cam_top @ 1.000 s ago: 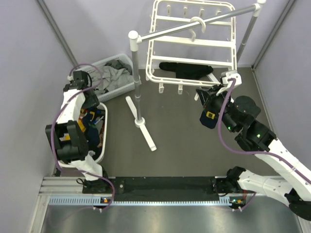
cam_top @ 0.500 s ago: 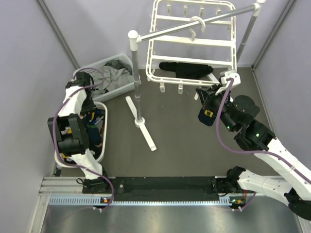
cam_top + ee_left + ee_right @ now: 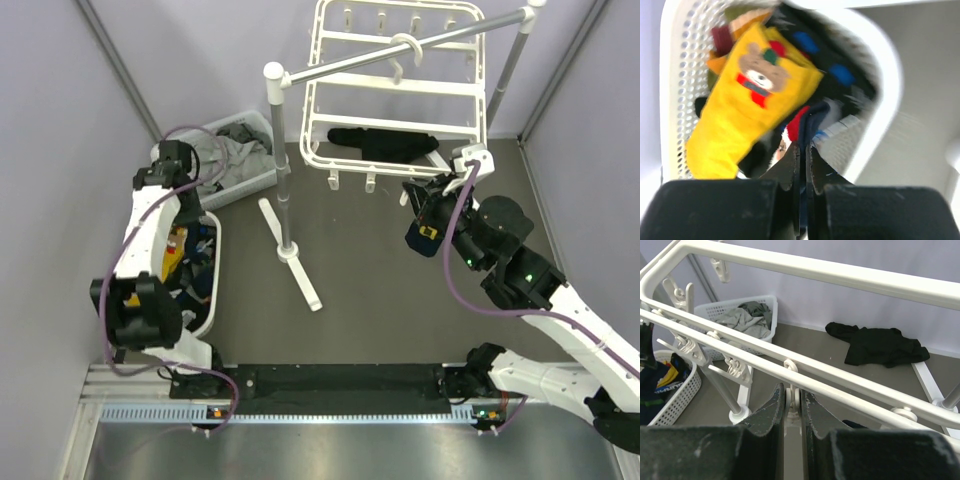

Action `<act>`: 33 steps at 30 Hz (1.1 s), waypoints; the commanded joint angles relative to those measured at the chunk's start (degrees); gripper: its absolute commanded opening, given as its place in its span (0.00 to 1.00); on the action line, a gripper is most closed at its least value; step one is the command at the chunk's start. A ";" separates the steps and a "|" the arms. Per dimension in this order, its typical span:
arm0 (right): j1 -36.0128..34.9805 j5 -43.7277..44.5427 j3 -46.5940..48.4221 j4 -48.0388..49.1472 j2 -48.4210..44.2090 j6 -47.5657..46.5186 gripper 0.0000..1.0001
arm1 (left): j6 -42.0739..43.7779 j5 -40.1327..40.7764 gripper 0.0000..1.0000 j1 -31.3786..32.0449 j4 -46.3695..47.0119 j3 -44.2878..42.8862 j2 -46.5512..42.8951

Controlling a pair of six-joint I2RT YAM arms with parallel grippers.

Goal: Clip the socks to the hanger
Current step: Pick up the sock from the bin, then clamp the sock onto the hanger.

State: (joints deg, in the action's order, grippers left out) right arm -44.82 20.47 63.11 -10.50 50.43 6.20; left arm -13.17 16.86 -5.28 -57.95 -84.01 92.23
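Observation:
Several socks lie in a white basket at the left. On top is a yellow sock with a bear, over black-navy ones with blue marks. My left gripper reaches down into this basket and is shut on a thin fold of a navy sock. The white hanger hangs from the pole at the back. My right gripper is shut on one of its small white clips, on the frame's front edge, right of the middle. Just below that gripper hangs a dark navy piece with a yellow mark.
A grey pole rack with white feet stands in the middle and carries the hanger. A second white basket of pale grey cloths sits at the back left. A plain black garment lies on the floor under the hanger.
My left gripper has gone from open to shut on the navy sock in the basket, and that arm's elbow has dropped lower. The right arm has barely moved.

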 commanded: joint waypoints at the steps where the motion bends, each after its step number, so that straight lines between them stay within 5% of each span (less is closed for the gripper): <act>1: 0.43 -0.34 2.45 -0.66 0.45 0.04 0.00 | 3.05 -6.83 0.00 3.51 2.57 -0.82 -13.02; 11: 0.43 -1.92 5.09 -3.38 1.24 1.54 0.00 | 2.89 -33.88 0.00 8.62 19.80 8.15 -38.15; 16: 0.43 -2.27 5.44 -2.16 0.54 1.01 0.00 | -2.20 -51.45 0.00 9.41 28.48 9.73 -41.94; 20: 0.34 -3.41 5.88 -2.24 0.45 1.45 0.00 | -7.83 -56.75 0.00 12.91 39.62 13.86 -44.15; 25: 0.35 -5.09 6.58 -2.15 0.10 1.80 0.00 | -10.48 -55.72 0.00 22.82 49.16 18.70 -43.02; 33: 0.35 -7.55 7.46 -3.12 -0.69 1.01 0.00 | -2.49 -46.84 0.00 40.86 57.50 17.83 -33.88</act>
State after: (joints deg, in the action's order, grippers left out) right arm -44.80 15.44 67.64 -13.19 50.87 7.55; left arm -20.03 -33.34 30.24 -10.59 -65.45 54.78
